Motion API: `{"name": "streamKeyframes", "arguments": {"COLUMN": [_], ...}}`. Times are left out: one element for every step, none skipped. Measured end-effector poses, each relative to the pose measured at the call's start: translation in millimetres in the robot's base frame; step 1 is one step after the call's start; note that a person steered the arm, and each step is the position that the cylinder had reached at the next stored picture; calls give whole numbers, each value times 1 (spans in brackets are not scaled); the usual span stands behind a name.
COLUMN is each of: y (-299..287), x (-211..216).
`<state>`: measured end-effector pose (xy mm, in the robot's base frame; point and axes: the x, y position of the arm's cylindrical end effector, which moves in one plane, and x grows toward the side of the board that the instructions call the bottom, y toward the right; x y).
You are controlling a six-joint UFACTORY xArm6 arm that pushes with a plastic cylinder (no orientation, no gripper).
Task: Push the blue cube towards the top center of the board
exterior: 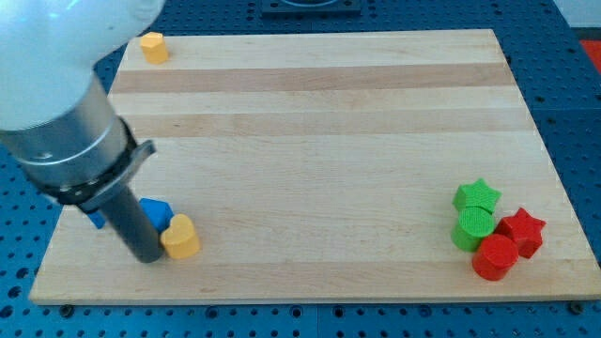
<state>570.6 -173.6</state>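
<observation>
Blue wedge [97, 221] sits at the board's bottom-left, mostly hidden behind the rod; only a small corner shows at the rod's left, so its heading and long axis can't be read. No gripper on this arm, just the dark rod; the tip [148, 258] is down near the board's bottom edge, below the cube. Yellow heart-shaped block [180, 237] touches the rod's right side. The blue cube peeks out just above the heart, against the rod. Bottom-right cluster, well apart: red cylinder [494, 257], red star [522, 232], green cylinder [472, 226], green star [477, 196], packed together. Farthest: small yellow block [153, 47] at the wooden board's [319, 122] top-left corner.
</observation>
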Motion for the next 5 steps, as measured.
{"name": "streamKeyframes", "arguments": {"y": [0,-6,-11,-6,-4], "x": [-50,-97,-116,-99,-58]}}
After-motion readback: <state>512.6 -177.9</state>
